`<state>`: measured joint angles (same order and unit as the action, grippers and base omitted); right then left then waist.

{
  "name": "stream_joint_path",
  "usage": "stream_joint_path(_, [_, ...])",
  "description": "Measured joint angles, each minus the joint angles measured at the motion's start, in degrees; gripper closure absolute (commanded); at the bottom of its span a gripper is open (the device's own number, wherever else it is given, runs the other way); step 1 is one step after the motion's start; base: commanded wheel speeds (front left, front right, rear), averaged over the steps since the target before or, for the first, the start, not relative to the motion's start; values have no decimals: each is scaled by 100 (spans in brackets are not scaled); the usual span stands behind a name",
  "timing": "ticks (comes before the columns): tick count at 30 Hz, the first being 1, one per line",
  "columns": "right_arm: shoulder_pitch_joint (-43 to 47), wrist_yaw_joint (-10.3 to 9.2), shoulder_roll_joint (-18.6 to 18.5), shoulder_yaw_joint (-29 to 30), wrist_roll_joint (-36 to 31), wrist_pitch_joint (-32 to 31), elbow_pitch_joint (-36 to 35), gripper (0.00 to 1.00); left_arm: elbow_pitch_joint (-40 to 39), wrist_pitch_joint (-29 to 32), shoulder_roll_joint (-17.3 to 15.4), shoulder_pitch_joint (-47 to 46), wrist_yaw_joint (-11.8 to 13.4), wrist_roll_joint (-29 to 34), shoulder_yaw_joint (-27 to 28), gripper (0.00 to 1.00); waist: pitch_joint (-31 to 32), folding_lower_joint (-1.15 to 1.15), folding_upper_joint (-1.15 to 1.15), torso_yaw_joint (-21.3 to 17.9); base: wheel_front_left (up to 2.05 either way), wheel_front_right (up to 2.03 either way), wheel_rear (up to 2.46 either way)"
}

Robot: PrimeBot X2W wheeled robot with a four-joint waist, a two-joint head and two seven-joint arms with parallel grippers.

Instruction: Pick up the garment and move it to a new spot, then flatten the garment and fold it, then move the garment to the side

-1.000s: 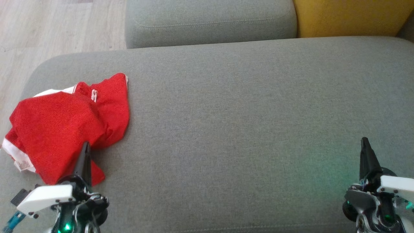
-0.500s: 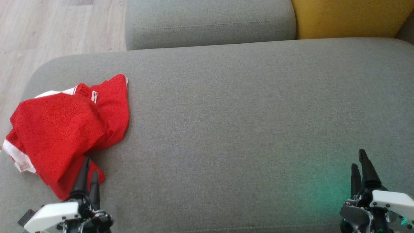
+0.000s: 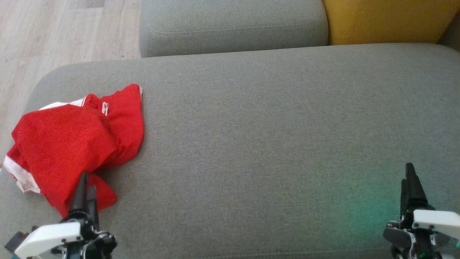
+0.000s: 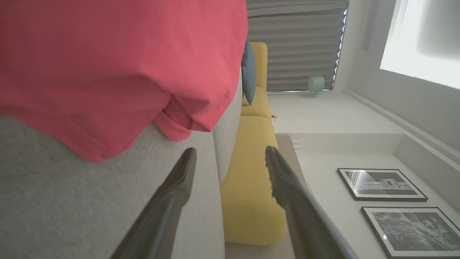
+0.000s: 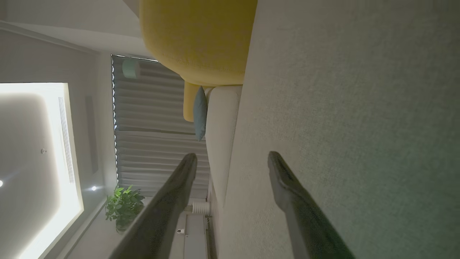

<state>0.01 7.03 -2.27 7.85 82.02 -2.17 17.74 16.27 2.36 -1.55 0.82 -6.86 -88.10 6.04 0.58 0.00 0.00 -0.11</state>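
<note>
The red garment (image 3: pixel 72 144) lies crumpled at the left end of the grey sofa seat (image 3: pixel 269 126), with white trim and a label showing at its left edge. Its outline matches that of a second ago, so it has been neither lifted nor dragged. The change is in the arms. The left gripper (image 3: pixel 87 181) has drawn back toward the near edge of the seat and then shifted slightly left; it now points at the garment's nearest lobe and overlaps it in the head view. In the left wrist view the jaws stand apart with nothing between them, and the garment's hem lies on the cushion just ahead of the tips; contact cannot be confirmed. The right gripper (image 3: pixel 406 172) has also retreated a little and hovers over bare upholstery, well apart from the garment; the right wrist view shows its jaws likewise spread and empty. Assessment: the first step, picking the garment up, is not yet done. The left arm appears to be lining up on the near hem. The next move calls for an advance until fabric lies between the jaws, then closure. A shallow bite risks catching a single layer.
</note>
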Motion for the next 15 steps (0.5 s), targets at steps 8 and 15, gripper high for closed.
stream_joint_path(8, [-15,0,1,20,-866,120,-324,0,-222,-146,-1,-32,-1,504,129,0,1,0,0,-5,0,0,0])
stream_joint_path(15, [-60,0,0,-7,-1718,238,-676,0,-519,-254,-1,-120,33,971,198,0,-5,0,0,4,0,0,0])
